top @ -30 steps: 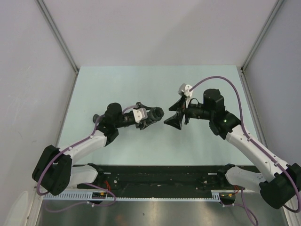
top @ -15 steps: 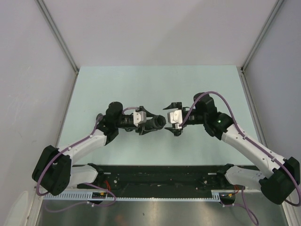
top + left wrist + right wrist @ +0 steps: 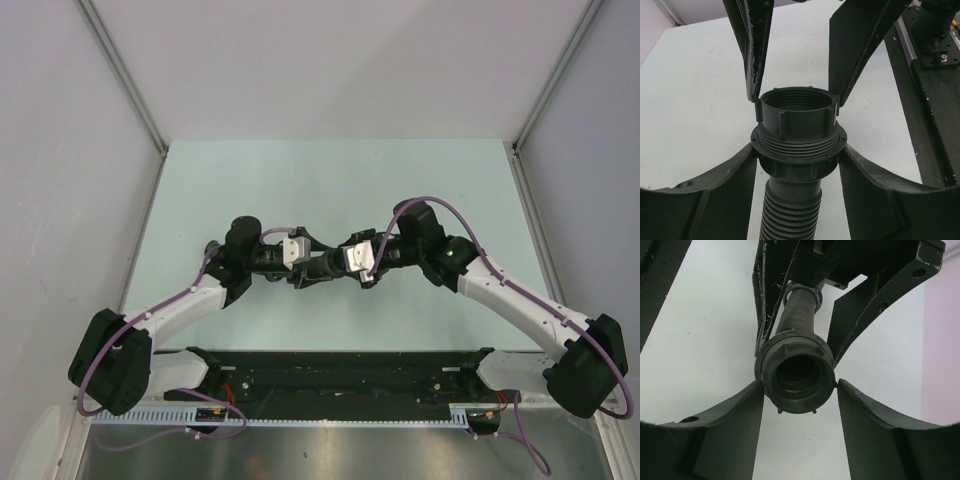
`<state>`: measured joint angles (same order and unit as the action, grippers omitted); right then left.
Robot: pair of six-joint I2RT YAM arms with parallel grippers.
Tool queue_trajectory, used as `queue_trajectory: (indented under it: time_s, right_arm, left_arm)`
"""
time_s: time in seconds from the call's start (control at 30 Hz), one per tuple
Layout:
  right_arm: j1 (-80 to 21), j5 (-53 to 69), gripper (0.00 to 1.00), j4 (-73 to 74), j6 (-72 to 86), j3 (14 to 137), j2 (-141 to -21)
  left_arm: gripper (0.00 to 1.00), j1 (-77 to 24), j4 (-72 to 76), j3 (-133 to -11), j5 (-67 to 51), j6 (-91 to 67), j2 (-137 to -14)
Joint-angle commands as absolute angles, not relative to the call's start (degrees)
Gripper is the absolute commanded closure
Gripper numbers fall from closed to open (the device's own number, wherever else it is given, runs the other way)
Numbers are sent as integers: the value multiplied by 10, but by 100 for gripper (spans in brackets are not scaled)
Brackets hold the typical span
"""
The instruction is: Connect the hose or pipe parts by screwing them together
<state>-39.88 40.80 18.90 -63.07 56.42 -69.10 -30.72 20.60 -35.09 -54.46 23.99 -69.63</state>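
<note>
Top view: both arms meet at frame centre, above the pale green table [image 3: 300, 180].

Left gripper [image 3: 799, 160]: closed on the corrugated tube [image 3: 792, 210], fingers clamped just under its flanged collar. In the left wrist view the tube stands upright at centre.

Ring nut [image 3: 797, 117]: sits on the tube's collared end. Several threads show between nut and flange.

Right gripper [image 3: 799, 385]: comes in from the opposite end. Its fingertips flank both sides of the ring nut, still closing on it.

Bright, even, diffuse light casts only faint shadows on the table [image 3: 300, 180], which looks washed-out in both wrist views.
</note>
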Motion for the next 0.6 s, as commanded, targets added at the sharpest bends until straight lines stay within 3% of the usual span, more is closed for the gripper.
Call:
queue_trajectory:
  time_s: [0.0, 0.17, 0.27, 0.47, 0.5, 0.57]
  right_arm:
    - [-408, 411, 44, 174, -628, 586, -704]
    - [-410, 422, 57, 166, -585, 585, -715]
    - [-415, 424, 60, 166, -556, 586, -722]
    - [-423, 399, 66, 104, -353, 584, -754]
    - [-429, 396, 66, 108, -342, 584, -758]
    - [-440, 364, 49, 113, -331, 584, -761]
  left_arm:
    - [100, -307, 221, -376, -566, 245, -684]
    - [100, -308, 221, -377, -552, 250, -682]
    - [100, -308, 221, -378, -534, 256, -680]
    - [100, -317, 221, -380, -477, 273, -684]
    - [100, -318, 221, -381, -476, 275, -685]
    - [100, -321, 221, -379, -472, 276, -688]
